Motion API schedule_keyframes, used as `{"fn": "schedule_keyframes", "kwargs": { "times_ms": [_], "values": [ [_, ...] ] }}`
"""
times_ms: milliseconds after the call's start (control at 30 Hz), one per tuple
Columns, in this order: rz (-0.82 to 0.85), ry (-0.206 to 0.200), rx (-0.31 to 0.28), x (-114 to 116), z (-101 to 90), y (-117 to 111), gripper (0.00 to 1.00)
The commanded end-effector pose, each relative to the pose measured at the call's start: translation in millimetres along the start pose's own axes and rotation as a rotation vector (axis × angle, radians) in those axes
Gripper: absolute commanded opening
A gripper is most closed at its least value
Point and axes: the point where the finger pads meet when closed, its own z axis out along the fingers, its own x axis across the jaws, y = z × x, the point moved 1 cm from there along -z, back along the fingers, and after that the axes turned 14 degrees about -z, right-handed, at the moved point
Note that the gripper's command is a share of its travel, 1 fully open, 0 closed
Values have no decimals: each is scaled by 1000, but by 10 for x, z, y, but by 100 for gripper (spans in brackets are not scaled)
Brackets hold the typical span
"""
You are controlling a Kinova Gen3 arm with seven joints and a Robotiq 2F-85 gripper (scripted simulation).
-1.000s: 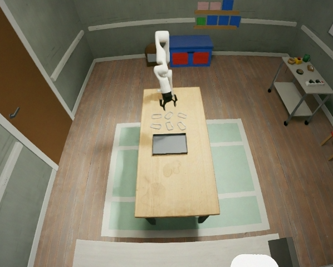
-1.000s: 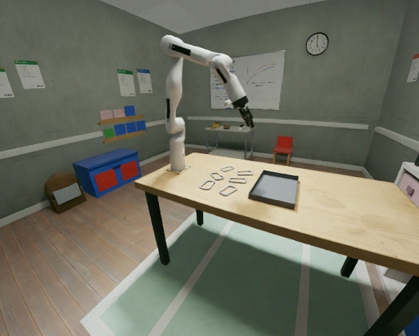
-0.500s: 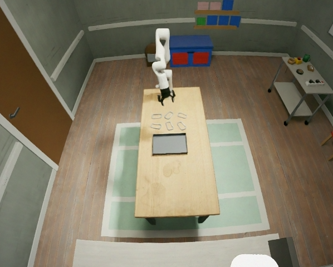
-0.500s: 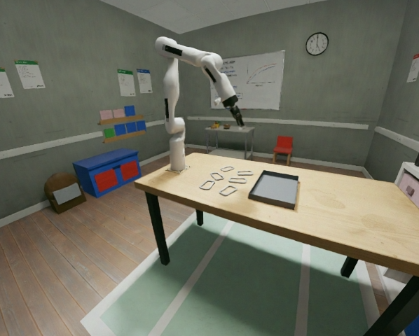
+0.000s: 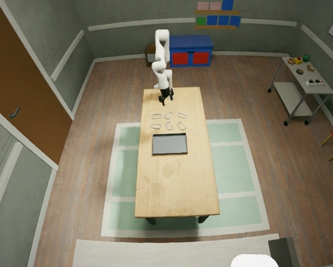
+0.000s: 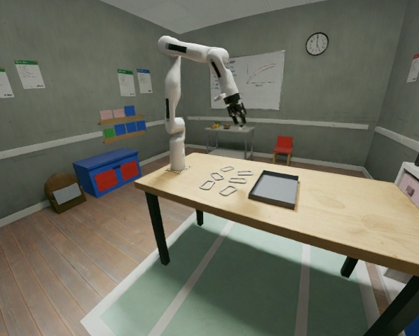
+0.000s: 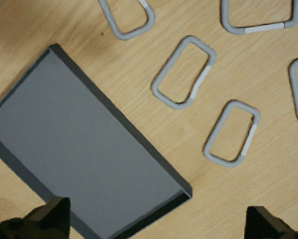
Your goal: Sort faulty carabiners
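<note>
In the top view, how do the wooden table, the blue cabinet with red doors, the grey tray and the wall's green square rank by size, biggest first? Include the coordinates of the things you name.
1. Wooden table [image 5: 189, 178] [image 6: 333, 187]
2. Blue cabinet [image 5: 190, 41] [image 6: 106, 159]
3. Grey tray [image 5: 169, 143] [image 6: 277, 186] [image 7: 89, 144]
4. Green square [image 5: 201, 20] [image 6: 108, 133]
</note>
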Motion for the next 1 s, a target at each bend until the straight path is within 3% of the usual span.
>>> {"fn": "schedule_keyframes", "kwargs": {
  "times_ms": [0, 167, 200, 367, 733, 767, 967],
  "values": [
    [-7, 19, 4, -40, 47, 17, 100],
    [-7, 19, 4, -40, 47, 17, 100],
    [-260, 109, 78, -42, 20, 31, 100],
    [-322, 132, 96, -44, 21, 33, 100],
    [-322, 132, 96, -44, 21, 33, 100],
    [-573, 225, 172, -47, -1, 45, 100],
    [-635, 249, 191, -47, 0, 48, 100]
  ]
}}
